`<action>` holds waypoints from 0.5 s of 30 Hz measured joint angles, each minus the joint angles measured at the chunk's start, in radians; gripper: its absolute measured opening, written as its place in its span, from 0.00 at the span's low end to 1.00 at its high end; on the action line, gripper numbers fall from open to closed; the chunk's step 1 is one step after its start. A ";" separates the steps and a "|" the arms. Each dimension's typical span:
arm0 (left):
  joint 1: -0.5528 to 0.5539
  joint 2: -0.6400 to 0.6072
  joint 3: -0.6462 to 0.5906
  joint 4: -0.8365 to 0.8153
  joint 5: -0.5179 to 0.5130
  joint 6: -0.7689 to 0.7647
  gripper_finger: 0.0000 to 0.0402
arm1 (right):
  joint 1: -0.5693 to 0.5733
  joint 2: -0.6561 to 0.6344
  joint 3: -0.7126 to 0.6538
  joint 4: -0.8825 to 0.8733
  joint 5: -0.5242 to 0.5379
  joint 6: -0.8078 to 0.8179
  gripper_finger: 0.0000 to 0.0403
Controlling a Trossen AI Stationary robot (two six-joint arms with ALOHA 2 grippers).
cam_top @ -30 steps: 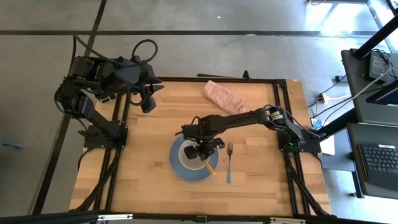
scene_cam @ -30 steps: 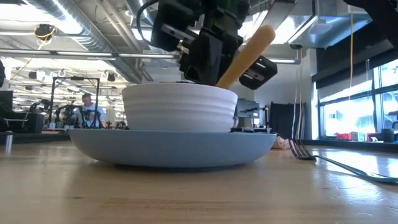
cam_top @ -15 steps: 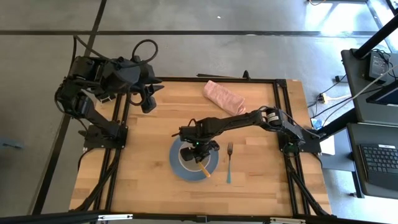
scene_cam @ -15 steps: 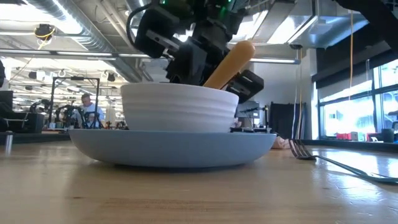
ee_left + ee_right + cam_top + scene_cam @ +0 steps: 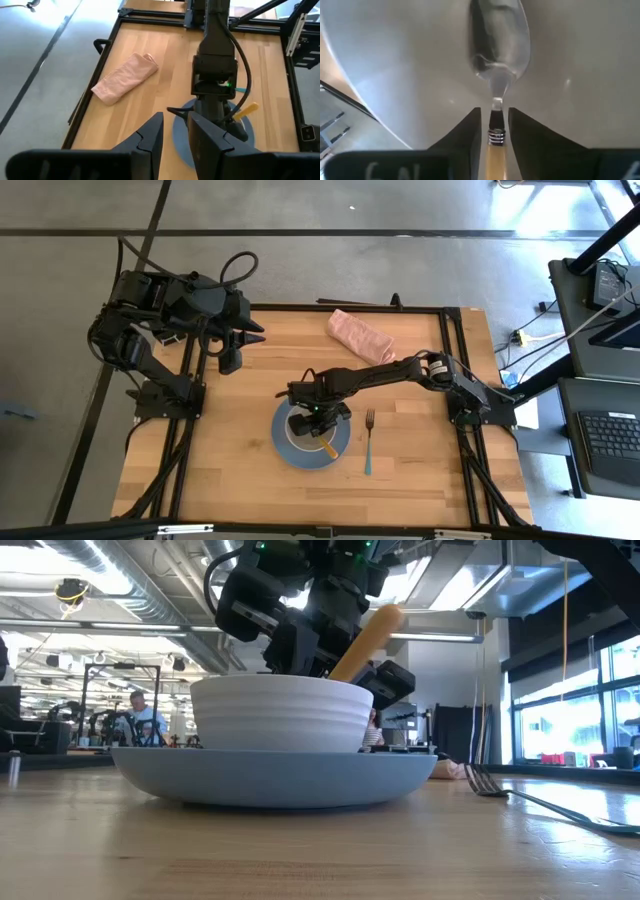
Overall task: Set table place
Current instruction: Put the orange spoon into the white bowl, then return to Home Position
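Observation:
A round grey-blue plate (image 5: 283, 445) lies mid-table with a white bowl (image 5: 280, 715) standing on it. My right gripper (image 5: 318, 424) hangs over the bowl, opening around a metal spoon with an orange handle (image 5: 365, 638). A teal-handled fork (image 5: 368, 442) lies flat on the wood just right of the plate. My left gripper (image 5: 247, 338) waits above the table's far left corner, fingers a narrow gap apart and empty. My right gripper has the spoon loose between its two parted fingers at the upper end of the orange handle, beside the metal neck (image 5: 495, 135). The fingers slant down from above, along the spoon. The spoon's metal bowl (image 5: 497, 45) is down inside the white bowl; the handle sticks up behind the fingers.
A folded pink cloth (image 5: 360, 336) lies at the table's far side, right of centre. The black frame (image 5: 448, 360) edges the tabletop. Bare wood lies left of the plate and along the near edge.
My right gripper has gone down and a little toward the table's left with the spoon, whose handle now stands lower over the bowl. My left gripper has turned about at the far left corner.

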 joint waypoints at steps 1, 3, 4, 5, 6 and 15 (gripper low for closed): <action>0.000 0.000 0.000 0.000 0.000 0.000 0.21 | 0.001 0.000 0.000 -0.001 -0.001 0.000 0.25; 0.000 0.000 0.000 0.000 0.003 0.001 0.21 | 0.001 0.000 0.000 0.001 -0.007 0.000 0.25; 0.000 0.000 0.000 0.000 0.007 0.005 0.21 | 0.001 0.000 0.000 0.002 -0.010 0.000 0.25; 0.000 0.000 0.000 0.000 0.017 0.013 0.21 | 0.000 0.000 0.001 0.001 -0.016 0.000 0.25; 0.000 0.000 0.000 0.000 0.031 0.023 0.21 | -0.001 0.000 0.005 0.000 -0.027 0.000 0.25; 0.001 0.000 0.000 0.000 0.083 0.045 0.21 | -0.017 0.000 0.063 0.009 -0.073 -0.004 0.26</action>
